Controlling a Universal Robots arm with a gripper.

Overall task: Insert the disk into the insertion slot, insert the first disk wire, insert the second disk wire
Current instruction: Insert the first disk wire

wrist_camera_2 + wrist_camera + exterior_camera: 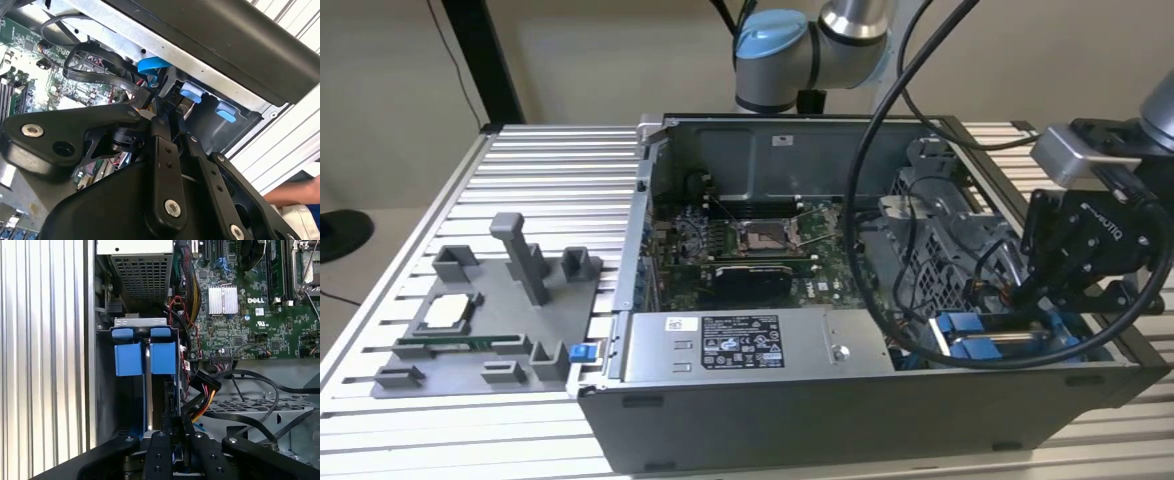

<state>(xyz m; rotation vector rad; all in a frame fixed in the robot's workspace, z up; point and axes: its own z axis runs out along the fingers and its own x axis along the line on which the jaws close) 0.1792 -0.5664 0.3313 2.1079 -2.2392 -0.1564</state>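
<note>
The end effector (173,421) hangs over the insertion slot (106,370) at the four o'clock corner of the case (854,420) in the exterior view, pressed together on something I cannot make out. The disk (164,357) appears seated there. The wire bundle (205,385) at its one o'clock could snag, or a crooked connector could jam.

robotics lab bench: ribbed aluminium table (547,160), robot arm (781,55) over opened computer case (854,410), grey fixture tray (460,365) alongside.

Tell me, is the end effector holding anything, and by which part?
Cannot be told: the end effector is down by the disk in the insertion slot.
</note>
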